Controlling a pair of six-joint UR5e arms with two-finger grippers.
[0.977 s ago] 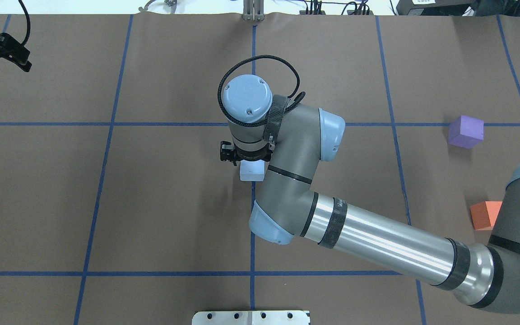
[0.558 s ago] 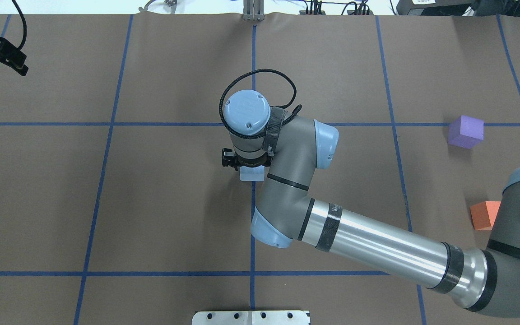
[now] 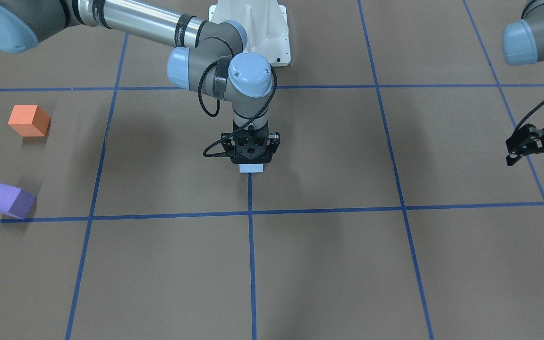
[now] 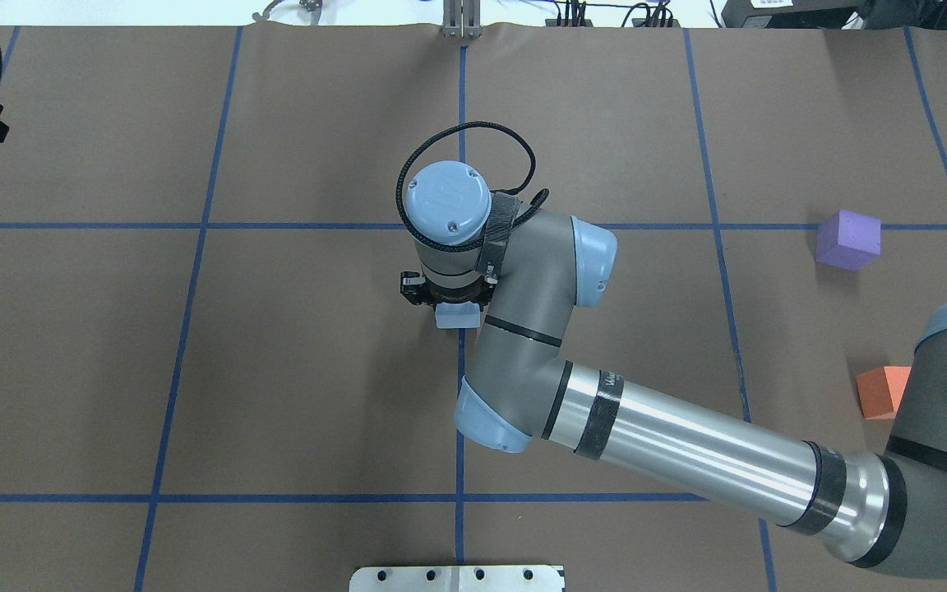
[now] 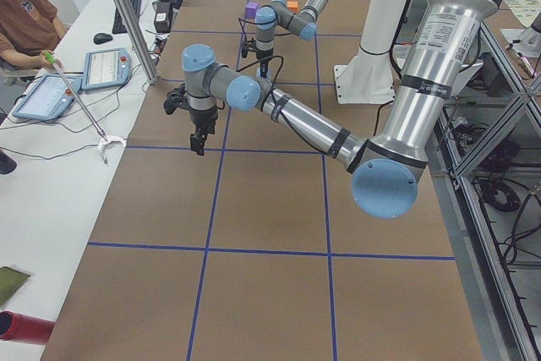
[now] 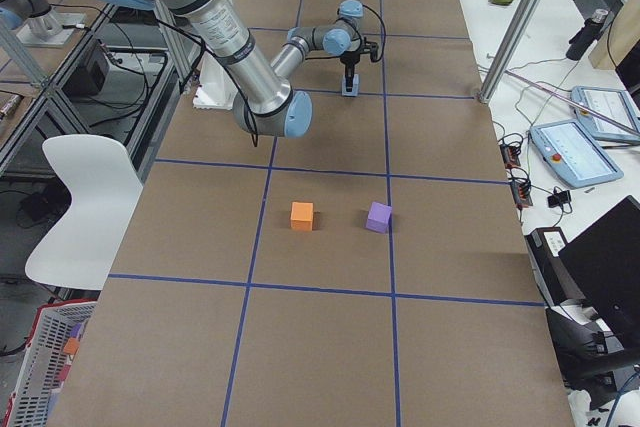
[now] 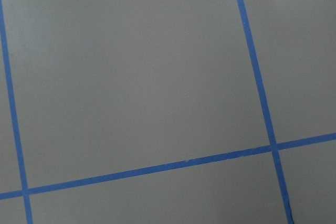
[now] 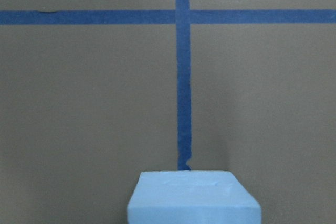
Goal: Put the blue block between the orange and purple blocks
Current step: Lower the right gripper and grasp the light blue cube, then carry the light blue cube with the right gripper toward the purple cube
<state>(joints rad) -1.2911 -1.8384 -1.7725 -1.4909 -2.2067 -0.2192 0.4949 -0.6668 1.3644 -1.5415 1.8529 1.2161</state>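
Note:
The light blue block [image 3: 251, 168] sits on the table's centre line; it also shows in the overhead view [image 4: 456, 316] and low in the right wrist view [image 8: 193, 198]. My right gripper [image 3: 251, 160] points straight down right over it. I cannot tell whether its fingers are open or shut. The orange block [image 3: 29, 120] and the purple block [image 3: 11, 200] stand apart from each other far off on the robot's right; both also show in the overhead view, orange [image 4: 883, 392] and purple [image 4: 849, 239]. My left gripper [image 3: 536, 160] hangs open and empty at the far left.
The brown table [image 4: 317, 370] is marked with blue tape lines. A white base plate [image 4: 457, 578] sits at the near edge. The right arm's forearm [image 4: 687, 448] stretches over the table between the blue block and the orange block.
The right wrist has come down closer over the blue block, which has not moved. The left gripper has drawn back toward the table's left edge.

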